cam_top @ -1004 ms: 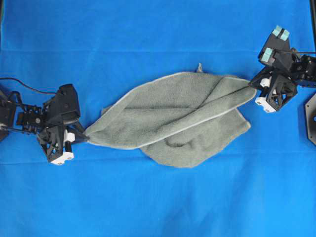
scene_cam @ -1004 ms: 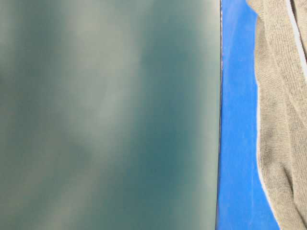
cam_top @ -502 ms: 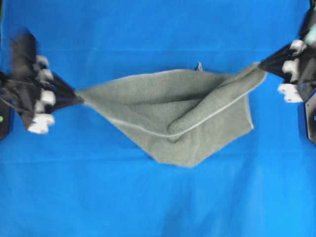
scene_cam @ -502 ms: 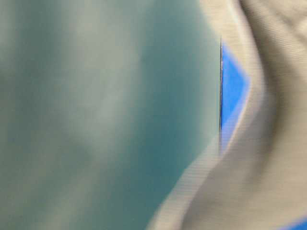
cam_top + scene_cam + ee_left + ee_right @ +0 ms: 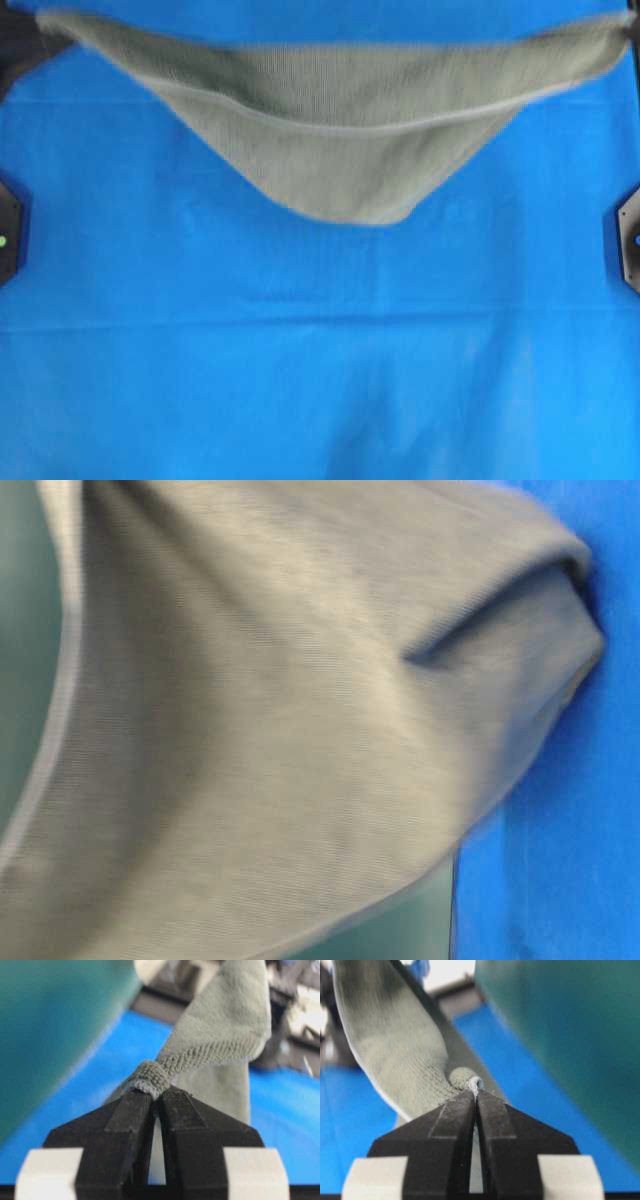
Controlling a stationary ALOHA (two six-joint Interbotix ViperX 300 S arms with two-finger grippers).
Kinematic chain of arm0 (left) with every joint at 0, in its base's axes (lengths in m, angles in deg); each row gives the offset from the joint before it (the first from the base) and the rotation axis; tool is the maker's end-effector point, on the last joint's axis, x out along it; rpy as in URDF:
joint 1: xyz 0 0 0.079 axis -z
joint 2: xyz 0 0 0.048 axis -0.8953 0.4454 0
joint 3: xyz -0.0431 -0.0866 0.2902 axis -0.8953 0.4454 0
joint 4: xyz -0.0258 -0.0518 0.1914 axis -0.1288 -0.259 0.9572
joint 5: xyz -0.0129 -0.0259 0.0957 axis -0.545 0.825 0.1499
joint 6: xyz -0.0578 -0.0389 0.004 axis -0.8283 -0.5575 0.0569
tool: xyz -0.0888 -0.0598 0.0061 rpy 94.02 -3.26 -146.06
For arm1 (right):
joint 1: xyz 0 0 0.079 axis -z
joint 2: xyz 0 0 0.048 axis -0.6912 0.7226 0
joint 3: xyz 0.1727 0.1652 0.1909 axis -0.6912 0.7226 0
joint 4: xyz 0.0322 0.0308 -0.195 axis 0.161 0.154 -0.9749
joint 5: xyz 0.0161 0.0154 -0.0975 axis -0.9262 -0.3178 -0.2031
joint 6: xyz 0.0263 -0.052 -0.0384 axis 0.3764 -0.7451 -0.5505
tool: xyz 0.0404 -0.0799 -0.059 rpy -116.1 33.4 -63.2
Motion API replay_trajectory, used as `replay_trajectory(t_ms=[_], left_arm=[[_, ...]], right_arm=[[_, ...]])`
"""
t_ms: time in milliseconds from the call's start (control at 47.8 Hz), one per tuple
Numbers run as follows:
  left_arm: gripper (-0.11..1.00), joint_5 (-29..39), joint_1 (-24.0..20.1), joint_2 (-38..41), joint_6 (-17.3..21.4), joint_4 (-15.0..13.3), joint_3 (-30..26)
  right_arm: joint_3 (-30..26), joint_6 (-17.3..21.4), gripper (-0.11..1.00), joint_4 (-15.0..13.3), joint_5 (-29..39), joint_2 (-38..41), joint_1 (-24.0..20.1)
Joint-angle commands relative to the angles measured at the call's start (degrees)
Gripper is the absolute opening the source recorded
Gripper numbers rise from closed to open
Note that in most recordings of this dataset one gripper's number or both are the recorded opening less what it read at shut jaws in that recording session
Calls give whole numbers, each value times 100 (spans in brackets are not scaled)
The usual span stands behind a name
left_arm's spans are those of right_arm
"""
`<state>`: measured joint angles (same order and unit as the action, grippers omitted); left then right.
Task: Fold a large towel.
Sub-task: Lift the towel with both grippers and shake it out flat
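The grey-green towel hangs stretched between the two top corners of the overhead view, off the table. Its belly sags toward the middle and a light hem line runs across it. My left gripper is shut on a bunched towel corner. My right gripper is shut on the opposite corner, with the pale hem pinched at the tips. In the overhead view both grippers sit almost out of frame at the top corners. The towel fills most of the table-level view, blurred.
A blue cloth covers the table. Black arm bases stand at the left edge and the right edge. A teal panel shows beside the left gripper and again beside the right one.
Both grippers rose with the corners in them. The towel came off the table, drew taut, and swung in front of the table-level camera.
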<state>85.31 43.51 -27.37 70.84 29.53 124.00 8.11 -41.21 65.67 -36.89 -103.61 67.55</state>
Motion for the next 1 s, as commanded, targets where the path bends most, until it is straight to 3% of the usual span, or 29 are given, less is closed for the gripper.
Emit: replay_trajectory(t_ms=[0,293,418,586,690,795,878,983], left_arm=[[1,-26,-167,114,123,9,-571],[1,-105,-765,853,896,18,-1661],[1,-114,-1063,1283,905,0,-1942],[1,44,-800,1362,879,-18,-1978],[1,519,-387,1151,817,-35,-1942],[1,1116,53,905,519,-53,-1925],[1,1608,396,738,62,-62,-1925],[1,2162,984,606,-791,-62,-1942]], right_arm=[[-466,0,1,-26,-290,62,264],[-1063,-44,1,-114,-844,519,1362],[-1301,-26,1,-158,-835,879,1951],[-1459,18,1,-53,-422,958,1890],[-1521,26,1,229,229,835,1652],[-1591,18,1,756,984,729,1345],[-1644,9,1,1187,1450,659,1090],[-1714,-62,1,1740,1942,606,703]])
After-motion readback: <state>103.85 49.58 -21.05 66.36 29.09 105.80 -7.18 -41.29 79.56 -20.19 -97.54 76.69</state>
